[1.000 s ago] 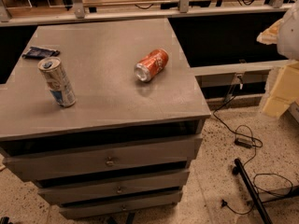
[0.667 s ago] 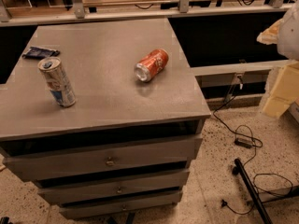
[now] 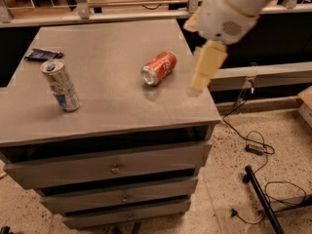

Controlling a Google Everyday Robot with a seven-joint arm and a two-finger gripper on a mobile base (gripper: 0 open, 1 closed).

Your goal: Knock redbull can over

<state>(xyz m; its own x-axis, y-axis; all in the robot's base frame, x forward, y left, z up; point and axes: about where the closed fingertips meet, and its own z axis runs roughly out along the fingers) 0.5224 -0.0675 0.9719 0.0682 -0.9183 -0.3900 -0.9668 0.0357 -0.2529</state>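
The redbull can (image 3: pixel 61 85), tall, slim, silver and blue, stands upright on the left side of the grey cabinet top (image 3: pixel 112 106). My gripper (image 3: pixel 204 71) hangs from the white arm (image 3: pixel 229 9) over the right edge of the cabinet top, blurred by motion. It is far to the right of the redbull can and touches nothing.
An orange soda can (image 3: pixel 159 68) lies on its side near the middle, between the gripper and the redbull can. A dark blue packet (image 3: pixel 43 54) lies at the back left. Drawers (image 3: pixel 114 167) are below. Cables (image 3: pixel 253 145) and a black pole (image 3: pixel 261 199) lie on the floor at right.
The arm has swung in from the right edge of view to over the cabinet's right side. Both cans have stayed where they were.
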